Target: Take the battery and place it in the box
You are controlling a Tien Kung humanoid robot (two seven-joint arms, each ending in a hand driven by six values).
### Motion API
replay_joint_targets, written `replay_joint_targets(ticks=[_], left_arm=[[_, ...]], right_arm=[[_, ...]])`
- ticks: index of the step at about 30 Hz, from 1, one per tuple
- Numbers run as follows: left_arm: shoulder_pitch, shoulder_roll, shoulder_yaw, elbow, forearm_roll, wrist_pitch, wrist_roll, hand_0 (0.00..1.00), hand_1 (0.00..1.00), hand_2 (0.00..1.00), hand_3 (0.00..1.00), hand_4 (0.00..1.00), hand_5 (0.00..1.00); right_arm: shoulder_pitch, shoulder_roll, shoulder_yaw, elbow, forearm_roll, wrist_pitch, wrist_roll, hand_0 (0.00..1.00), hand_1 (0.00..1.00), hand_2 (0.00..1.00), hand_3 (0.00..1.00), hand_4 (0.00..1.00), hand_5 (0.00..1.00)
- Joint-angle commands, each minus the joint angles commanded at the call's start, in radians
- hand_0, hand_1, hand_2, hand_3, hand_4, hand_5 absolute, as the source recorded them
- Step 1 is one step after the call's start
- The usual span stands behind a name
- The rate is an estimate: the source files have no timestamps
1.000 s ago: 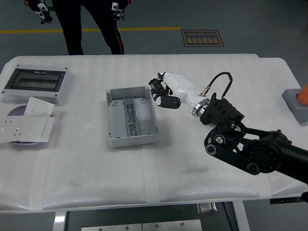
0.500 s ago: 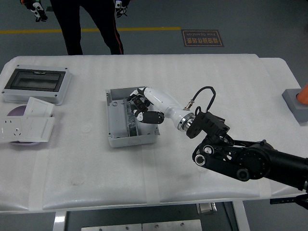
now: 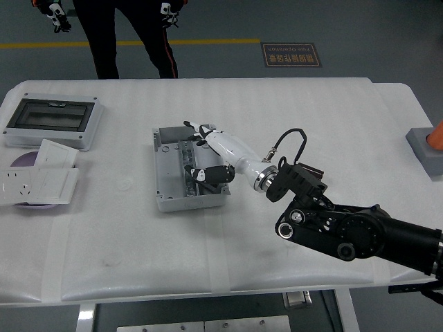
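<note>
Over the box point(image 3: 189, 170) your right hand point(image 3: 205, 153) hangs, fingers spread apart and holding nothing you can see; the battery isn't discernible inside.

A white padded bench point(image 3: 277, 111) is seen with a grey enclosure with a dark window point(image 3: 52, 121) set at its far left corner. White socket plates point(image 3: 38, 181) are laid just in front of it. A grey block point(image 3: 425, 148) is placed at the right edge. A person in black point(image 3: 131, 34) is seen standing beyond, near a yellow floor line point(image 3: 208, 43).
</note>
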Motion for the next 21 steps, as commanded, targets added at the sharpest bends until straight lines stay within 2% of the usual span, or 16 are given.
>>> replay_joint_targets(ticks=[1,4,8,12,13,18,19,21], left_arm=[[0.0,0.0,-0.001,0.0,0.001,-0.001,0.001,0.512,0.637,0.492,0.46,0.526,0.481],[0.0,0.0,0.001,0.0,-0.002,-0.001,0.002,0.512,0.637,0.492,0.46,0.526,0.481],[0.002,-0.001,0.009,0.001,-0.015,0.001,-0.001,0.512,0.637,0.485,0.46,0.521,0.478],[0.004,-0.001,0.011,0.0,-0.019,0.002,0.001,0.512,0.637,0.485,0.46,0.521,0.478],[0.004,0.0,0.011,0.0,-0.019,0.002,0.001,0.511,0.636,0.479,0.455,0.503,0.475],[0.002,0.0,0.013,0.001,-0.018,0.004,-0.001,0.511,0.636,0.479,0.455,0.503,0.475],[0.001,0.0,0.011,0.001,-0.016,0.004,-0.001,0.511,0.636,0.48,0.454,0.488,0.472],[0.002,-0.002,0.01,0.0,-0.011,0.003,0.0,0.511,0.636,0.48,0.454,0.488,0.472]], right_arm=[[0.001,-0.008,0.007,-0.004,0.0,0.001,-0.002,0.998,0.82,0.859,0.998,0.83,0.351],[0.001,-0.044,0.04,-0.016,-0.015,0.007,-0.014,0.998,0.82,0.859,0.998,0.83,0.351],[-0.018,-0.123,0.122,-0.039,-0.09,0.038,-0.066,0.998,0.807,0.854,0.998,0.834,0.355],[-0.041,-0.207,0.164,-0.044,-0.178,0.12,-0.15,0.998,0.807,0.854,0.998,0.834,0.355],[-0.048,-0.225,0.167,-0.037,-0.199,0.141,-0.169,0.998,0.801,0.851,0.998,0.857,0.382],[-0.122,-0.3,0.202,0.04,-0.307,0.252,-0.262,0.998,0.801,0.851,0.998,0.857,0.382],[-0.141,-0.311,0.212,0.061,-0.33,0.272,-0.273,0.998,0.826,0.907,0.998,0.869,0.428],[-0.17,-0.325,0.229,0.097,-0.371,0.295,-0.283,0.998,0.826,0.907,0.998,0.869,0.428]])
